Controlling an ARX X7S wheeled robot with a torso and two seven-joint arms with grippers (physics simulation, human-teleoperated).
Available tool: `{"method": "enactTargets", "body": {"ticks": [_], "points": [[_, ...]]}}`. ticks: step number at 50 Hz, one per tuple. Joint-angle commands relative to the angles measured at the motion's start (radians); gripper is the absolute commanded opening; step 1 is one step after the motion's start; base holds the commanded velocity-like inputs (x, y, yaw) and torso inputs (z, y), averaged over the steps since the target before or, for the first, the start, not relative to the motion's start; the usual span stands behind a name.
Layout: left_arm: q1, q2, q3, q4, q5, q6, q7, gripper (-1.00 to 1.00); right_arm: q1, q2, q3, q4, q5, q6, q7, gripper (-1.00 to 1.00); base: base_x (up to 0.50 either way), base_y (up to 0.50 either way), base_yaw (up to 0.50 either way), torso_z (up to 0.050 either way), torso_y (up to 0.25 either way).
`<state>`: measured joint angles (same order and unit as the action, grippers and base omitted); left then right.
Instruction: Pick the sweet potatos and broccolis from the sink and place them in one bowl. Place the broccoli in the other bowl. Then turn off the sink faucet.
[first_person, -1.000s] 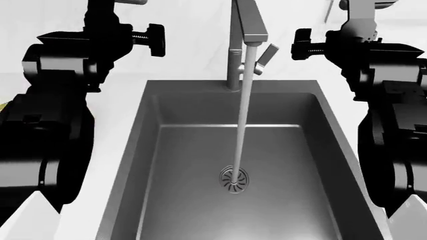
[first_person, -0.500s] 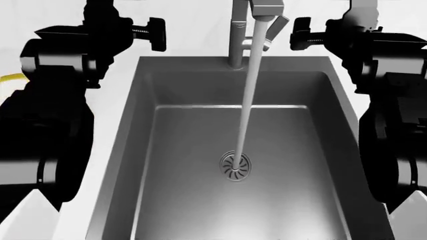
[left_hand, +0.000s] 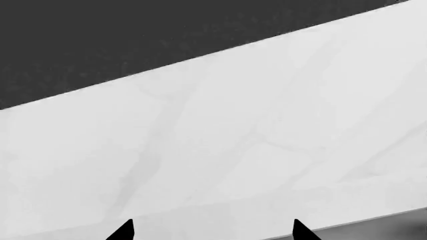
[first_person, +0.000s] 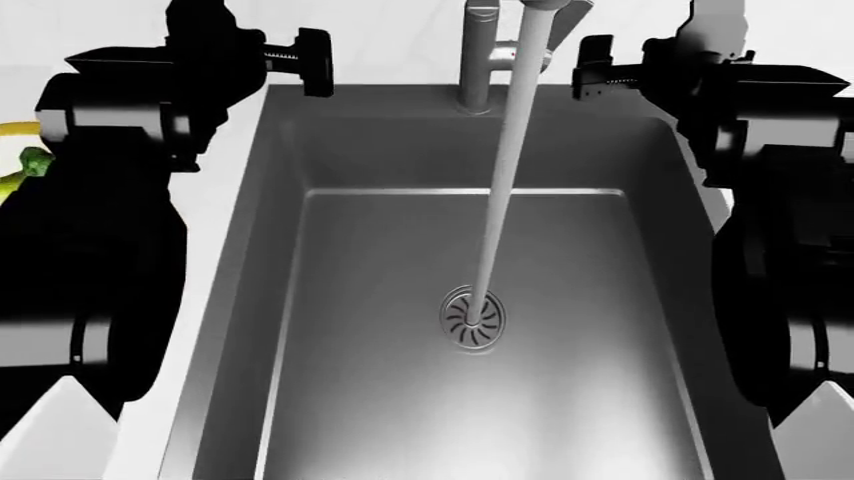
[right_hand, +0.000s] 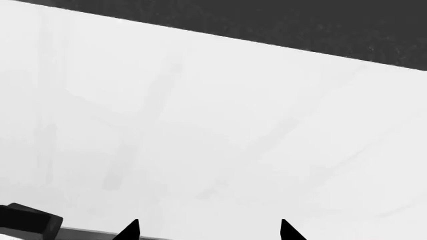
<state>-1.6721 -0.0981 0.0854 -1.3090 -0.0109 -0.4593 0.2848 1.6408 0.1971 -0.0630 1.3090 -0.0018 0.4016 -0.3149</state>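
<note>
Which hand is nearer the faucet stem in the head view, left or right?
The right hand: it sits close beside the faucet stem and the water stream, while the left hand stands clearly further off.

Brushed grey metal sink (first_person: 267, 300), smooth metal faucet (first_person: 477, 60), matt white marbled counter (left_hand: 233, 150)

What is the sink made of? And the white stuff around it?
The sink looks like brushed steel: grey, with a soft dull shine and a metal drain. The faucet looks like the same grey metal. The white counter looks like polished stone, maybe marble, with faint grey veins. It is a simulator's render, so this is only the look.
</note>
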Motion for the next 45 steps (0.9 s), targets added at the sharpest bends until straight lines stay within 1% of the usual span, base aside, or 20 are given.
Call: {"method": "enactTargets", "body": {"ticks": [1, 8, 11, 14, 36, 45], "points": [[-0.007, -0.003, -0.004, 0.001, 0.004, -0.006, 0.001, 1.0, -0.001, -0.004, -0.014, 0.0, -0.002, -0.009, -0.009, 1.0, 0.0, 0.0, 0.0, 0.0, 0.0], [-0.007, -0.003, -0.006, 0.001, 0.006, -0.006, 0.001, 1.0, -0.001, -0.004, -0.016, 0.0, 0.0, -0.009, -0.008, 1.0, 0.0, 0.0, 0.0, 0.0, 0.0], [-0.008, -0.007, -0.009, 0.0, 0.005, -0.007, -0.006, 1.0, 0.007, 0.002, 0.003, 0.0, 0.013, -0.004, -0.011, 1.0, 0.0, 0.0, 0.0, 0.0, 0.0], [-0.009, -0.013, -0.014, 0.0, 0.004, -0.006, -0.013, 1.0, 0.012, -0.005, -0.009, 0.0, 0.001, -0.014, -0.014, 1.0, 0.0, 0.0, 0.0, 0.0, 0.0], [-0.013, -0.005, -0.011, 0.0, 0.011, 0.005, 0.005, 1.0, 0.023, -0.065, 0.02, 0.0, 0.005, -0.009, -0.061, 1.0, 0.0, 0.0, 0.0, 0.0, 0.0], [-0.015, 0.0, -0.012, 0.0, 0.008, 0.012, 0.005, 1.0, 0.036, -0.09, 0.011, 0.0, 0.003, -0.011, -0.109, 1.0, 0.0, 0.0, 0.0, 0.0, 0.0]]}}
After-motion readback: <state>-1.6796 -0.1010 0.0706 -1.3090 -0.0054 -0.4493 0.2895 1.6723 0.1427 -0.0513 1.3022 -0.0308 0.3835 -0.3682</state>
